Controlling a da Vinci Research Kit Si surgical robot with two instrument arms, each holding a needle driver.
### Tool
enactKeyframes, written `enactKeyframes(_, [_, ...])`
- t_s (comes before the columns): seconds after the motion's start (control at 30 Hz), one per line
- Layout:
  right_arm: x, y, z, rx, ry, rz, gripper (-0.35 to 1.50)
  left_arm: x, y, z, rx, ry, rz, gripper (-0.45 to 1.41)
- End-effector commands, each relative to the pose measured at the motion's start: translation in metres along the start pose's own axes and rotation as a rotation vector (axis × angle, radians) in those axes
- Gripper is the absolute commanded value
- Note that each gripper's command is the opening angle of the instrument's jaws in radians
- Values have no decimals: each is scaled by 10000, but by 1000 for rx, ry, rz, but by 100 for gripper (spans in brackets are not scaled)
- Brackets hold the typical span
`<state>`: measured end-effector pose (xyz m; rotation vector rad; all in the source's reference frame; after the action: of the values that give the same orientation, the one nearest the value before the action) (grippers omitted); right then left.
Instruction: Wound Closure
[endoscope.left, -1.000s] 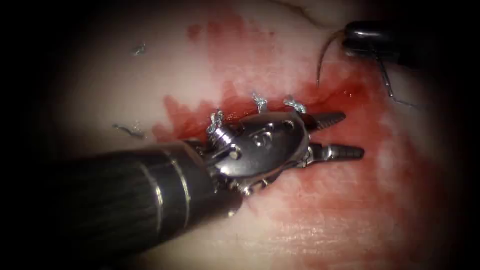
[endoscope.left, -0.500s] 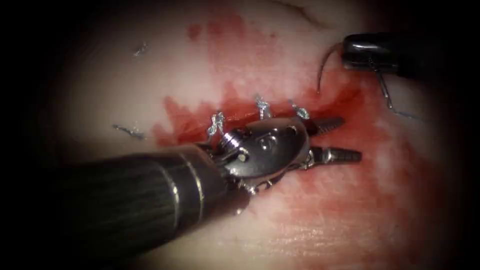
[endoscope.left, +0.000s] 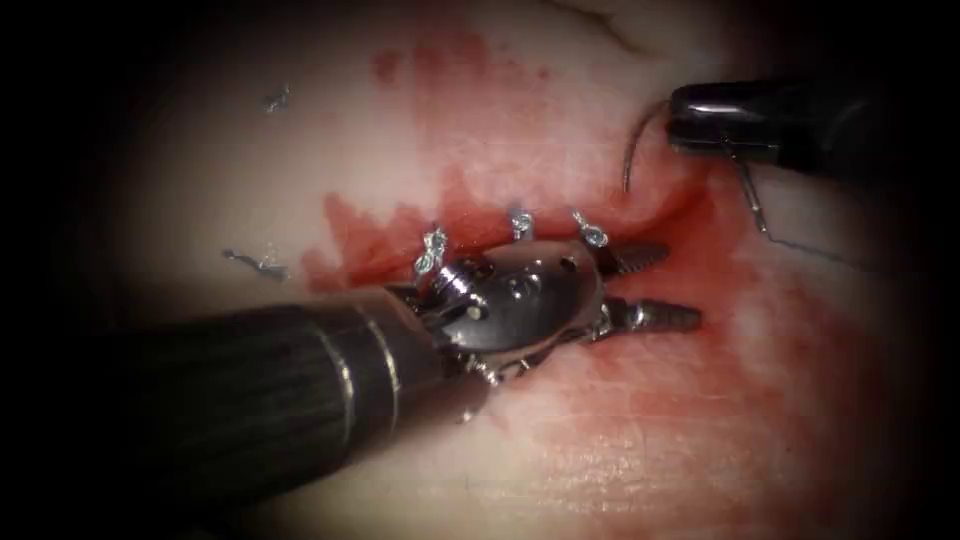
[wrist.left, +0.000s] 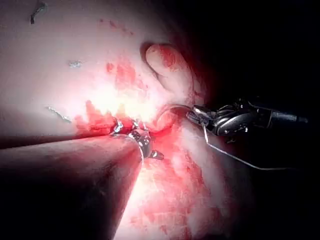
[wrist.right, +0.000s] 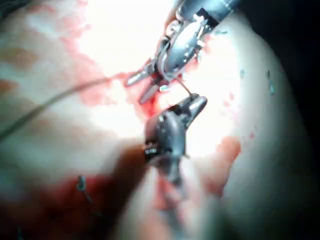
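Observation:
My right tool (endoscope.left: 692, 118) comes in at the upper right, jaws shut on the curved needle (endoscope.left: 636, 140) near its rear end. The needle arcs left and down, its tip just above the tissue (endoscope.left: 640, 440) at the right end of the cut (endoscope.left: 480, 232); I cannot tell whether it touches. Thread (endoscope.left: 752, 200) trails from those jaws down and to the right. My left tool (endoscope.left: 680, 285) lies over the cut, jaws open and holding nothing. The left wrist view has the right tool (wrist.left: 200, 116), needle (wrist.left: 167, 108) and thread (wrist.left: 235, 160). The right wrist view has the right tool (wrist.right: 196, 104) just below the open left tool (wrist.right: 140, 86).
Three tied knots (endoscope.left: 520, 220) stand along the cut beside the left tool's wrist. Red fluid (endoscope.left: 720, 260) spreads around the cut and to its right. Cut ends of thread (endoscope.left: 256, 263) lie on the pale tissue to the left, with another (endoscope.left: 278, 98) farther up.
The right tool has come down and slightly left with the needle, bringing its tip nearer the cut's right end. The left tool has drawn back a little to the left, jaws still open.

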<state>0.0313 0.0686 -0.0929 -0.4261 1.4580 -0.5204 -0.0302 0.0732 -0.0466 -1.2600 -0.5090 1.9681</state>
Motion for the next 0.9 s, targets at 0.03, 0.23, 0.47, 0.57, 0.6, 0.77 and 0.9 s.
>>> enactKeyframes(0.03, [-5, 1, 9, 23, -2, -1, -35, 3, -3, 5, -1, -3, 3, 75])
enactKeyframes(0.23, [-4, -3, 11, 61, -14, 0, -35, 1, -2, 2, -4, -10, 4, 75])
enactKeyframes(0.47, [-5, -11, 13, 78, -20, -25, -35, 0, -2, 0, -6, -13, 4, 75])
enactKeyframes(0.57, [-5, -12, 14, 89, -22, -25, -35, 0, -2, 0, -6, -13, 4, 75])
enactKeyframes(0.6, [-6, -12, 15, 93, -20, -25, -35, 0, -2, 0, -6, -13, 4, 75])
enactKeyframes(0.77, [-11, -20, 18, 124, -24, -32, -35, 0, -2, -1, -7, -13, 5, 75])
enactKeyframes(0.9, [-18, -27, 19, 139, -23, 2, -35, 0, -2, -2, -7, -13, 5, 75])
